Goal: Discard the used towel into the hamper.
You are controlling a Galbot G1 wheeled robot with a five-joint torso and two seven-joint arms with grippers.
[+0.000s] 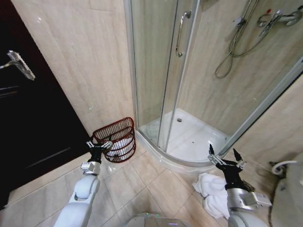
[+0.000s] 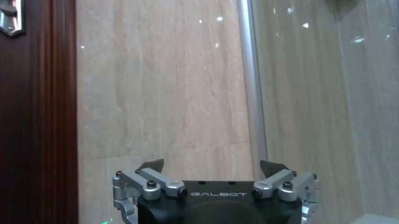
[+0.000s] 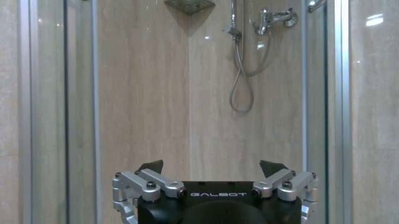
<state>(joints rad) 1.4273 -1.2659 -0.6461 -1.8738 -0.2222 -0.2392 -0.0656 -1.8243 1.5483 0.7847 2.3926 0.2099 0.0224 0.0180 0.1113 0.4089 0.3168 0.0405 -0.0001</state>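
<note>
The white towel [image 1: 211,191] lies crumpled on the tiled floor [image 1: 142,182] just beside the curved outer edge of the shower tray [image 1: 189,137], directly under the right gripper [image 1: 225,159], whose fingers are spread wide and hold nothing. The dark red-brown wire hamper [image 1: 116,138] stands tilted in the corner where the beige wall [image 1: 80,61] meets the glass shower enclosure [image 1: 156,71], well apart from the towel, with something white inside it. The left gripper [image 1: 99,144] hovers at the hamper's near rim, its fingers likewise wide apart and empty, and a dark wooden door [image 1: 28,118] stands beyond it at the left.
</note>
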